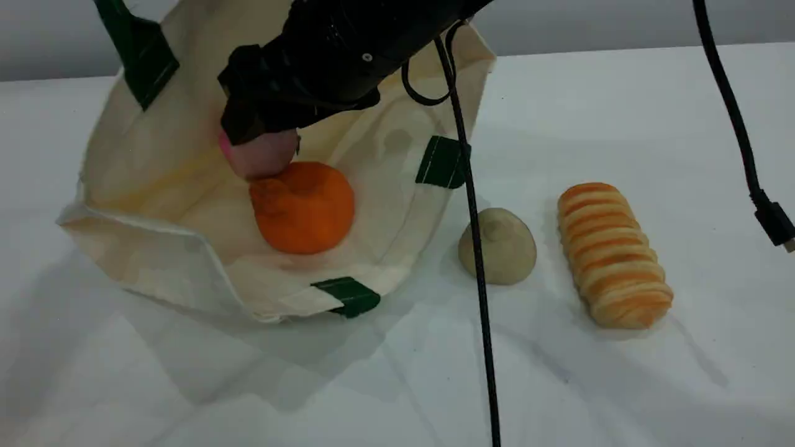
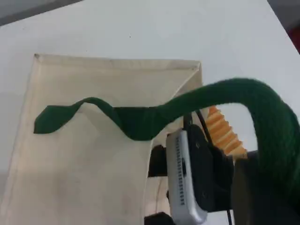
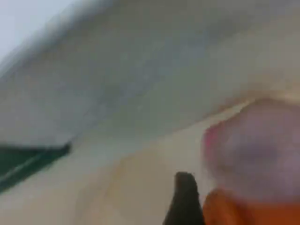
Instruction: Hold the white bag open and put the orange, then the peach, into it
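Note:
The white bag (image 1: 155, 248) lies on the table with its mouth held wide open. Its green handle (image 2: 150, 117) runs up to my left gripper (image 2: 269, 187), which is shut on it at the lower right of the left wrist view. The orange (image 1: 304, 208) rests inside the bag. My right gripper (image 1: 261, 139) reaches down into the bag, shut on the pale pink peach (image 1: 264, 158), which touches the orange's far top side. In the blurred right wrist view the peach (image 3: 255, 150) sits beside one dark fingertip (image 3: 185, 197), above the orange (image 3: 243, 213).
A beige round bun (image 1: 498, 246) and a striped bread roll (image 1: 612, 254) lie right of the bag. A black cable (image 1: 475, 248) hangs from the right arm across the bun. Another cable with a plug (image 1: 773, 220) dangles at the far right.

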Robot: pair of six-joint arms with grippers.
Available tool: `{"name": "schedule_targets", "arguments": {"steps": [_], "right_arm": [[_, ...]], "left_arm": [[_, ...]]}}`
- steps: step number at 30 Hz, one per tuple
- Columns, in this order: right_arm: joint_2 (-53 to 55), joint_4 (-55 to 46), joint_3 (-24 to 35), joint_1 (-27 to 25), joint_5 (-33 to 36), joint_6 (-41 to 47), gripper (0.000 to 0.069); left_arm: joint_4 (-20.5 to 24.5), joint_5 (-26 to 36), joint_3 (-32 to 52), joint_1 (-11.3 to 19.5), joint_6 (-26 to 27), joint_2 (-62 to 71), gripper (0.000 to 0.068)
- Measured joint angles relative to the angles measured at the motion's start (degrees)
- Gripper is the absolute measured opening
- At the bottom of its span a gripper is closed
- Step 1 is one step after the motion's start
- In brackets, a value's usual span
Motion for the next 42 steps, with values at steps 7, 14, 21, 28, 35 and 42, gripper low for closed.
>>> {"name": "schedule_targets", "arguments": {"steps": [7, 14, 21, 28, 35, 42], "right_arm": [[-3.83, -6.88, 0.06, -1.33, 3.46, 4.33, 0.0513], [-6.61, -16.29, 0.06, -5.89, 10.97, 12.12, 0.0514], [-6.96, -19.19, 0.06, -11.38, 18.60, 14.30, 0.0514], [-12.38, -19.12, 0.06, -16.54, 21.32, 14.20, 0.0514], [-20.31, -19.17, 0.06, -21.10, 23.60, 14.84, 0.0514], [-28.69, -19.02, 0.06, -22.22, 26.39, 16.26, 0.0514]], "left_arm": [[0.76, 0.00, 0.00, 0.00, 0.00, 0.00, 0.0067], [1.81, 0.00, 0.05, 0.00, -0.05, 0.00, 0.0067], [1.82, 0.00, 0.11, 0.00, 0.01, 0.04, 0.0067], [1.66, -0.18, 2.00, 0.00, 1.44, 0.95, 0.0067], [1.60, -0.21, 7.61, 0.00, 4.57, 0.95, 0.0111], [1.60, -0.20, 8.66, 0.00, 7.55, 0.47, 0.0363]]}}
